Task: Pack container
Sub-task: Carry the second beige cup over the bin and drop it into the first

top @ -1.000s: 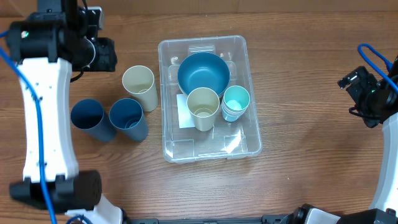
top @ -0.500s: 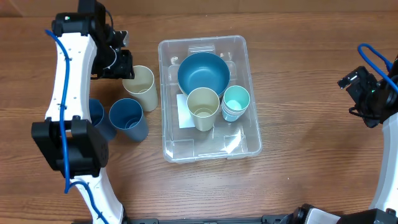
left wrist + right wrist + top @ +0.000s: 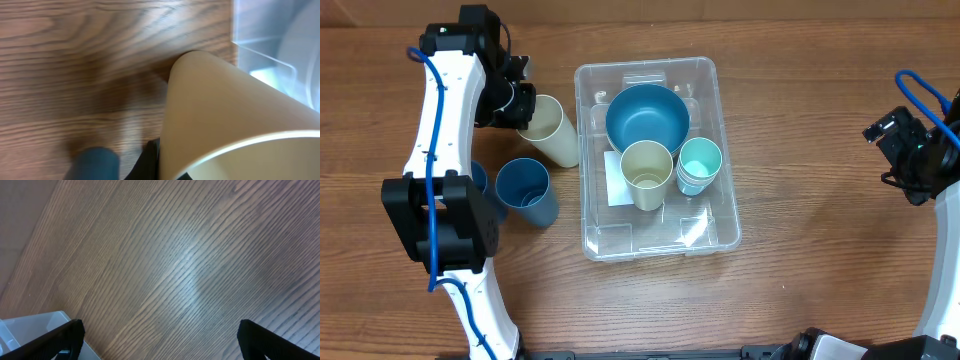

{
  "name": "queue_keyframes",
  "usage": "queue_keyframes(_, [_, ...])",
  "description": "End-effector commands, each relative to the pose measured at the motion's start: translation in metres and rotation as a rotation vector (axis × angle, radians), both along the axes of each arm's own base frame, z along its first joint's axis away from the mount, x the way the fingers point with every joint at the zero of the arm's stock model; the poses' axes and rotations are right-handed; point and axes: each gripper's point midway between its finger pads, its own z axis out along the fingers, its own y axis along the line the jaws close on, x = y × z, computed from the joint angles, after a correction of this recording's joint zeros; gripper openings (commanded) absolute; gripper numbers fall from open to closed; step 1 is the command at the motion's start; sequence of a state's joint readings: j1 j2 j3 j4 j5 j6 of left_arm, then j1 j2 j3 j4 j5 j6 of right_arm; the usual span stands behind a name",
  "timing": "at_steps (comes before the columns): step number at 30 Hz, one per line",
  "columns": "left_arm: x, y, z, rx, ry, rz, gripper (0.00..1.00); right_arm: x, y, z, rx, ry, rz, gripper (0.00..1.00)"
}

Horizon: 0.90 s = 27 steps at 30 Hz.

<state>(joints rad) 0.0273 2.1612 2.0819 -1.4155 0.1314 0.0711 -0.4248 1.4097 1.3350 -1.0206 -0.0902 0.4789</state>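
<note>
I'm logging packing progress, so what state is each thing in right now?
container: upright, open-topped, partly filled.
blue bowl: upright inside the container.
packed cream cup: upright inside.
teal cups: nested, upright inside.
loose cream cup: tilted, in the left gripper.
blue cup: upright on the table.
second blue cup: partly hidden by the arm.
left gripper: shut on the loose cream cup.
right gripper: open, empty.

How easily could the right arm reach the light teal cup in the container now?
Probably easily: the teal cup stands upright by the right wall of the container, only table lies between, and the right end effector is open. The left end effector grips a cream cup.
</note>
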Motion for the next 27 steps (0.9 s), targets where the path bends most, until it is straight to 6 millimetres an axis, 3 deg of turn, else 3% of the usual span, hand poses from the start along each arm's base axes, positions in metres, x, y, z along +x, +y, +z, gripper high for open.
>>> queue_keyframes(1, [0.012,0.015,0.072,0.05,-0.198,0.072,0.04,0.002,-0.002,0.004,0.0,-0.013,-0.01,1.0])
queue_keyframes(6, [0.005,0.007,0.171,0.037,-0.448,0.087,0.04,0.002,-0.002,0.004,0.0,-0.013,-0.01,1.0])
queue_keyframes(9, [-0.017,-0.019,0.226,-0.018,-0.577,0.031,0.04,0.002,-0.002,0.004,0.0,-0.013,-0.01,1.0])
queue_keyframes(12, [-0.046,-0.05,0.257,-0.067,-0.637,-0.052,0.04,0.002,-0.002,0.004,0.0,-0.013,-0.01,1.0])
queue_keyframes(15, [-0.076,-0.08,0.263,-0.093,-0.615,-0.138,0.04,0.002,-0.002,0.004,0.0,-0.013,-0.01,1.0])
queue_keyframes(19, [-0.109,-0.106,0.248,-0.097,-0.508,-0.246,0.04,0.002,-0.002,0.004,0.0,-0.013,-0.01,1.0])
queue_keyframes(27, [-0.12,-0.131,0.242,-0.132,-0.472,-0.313,0.04,0.002,-0.002,0.004,0.0,-0.013,-0.01,1.0])
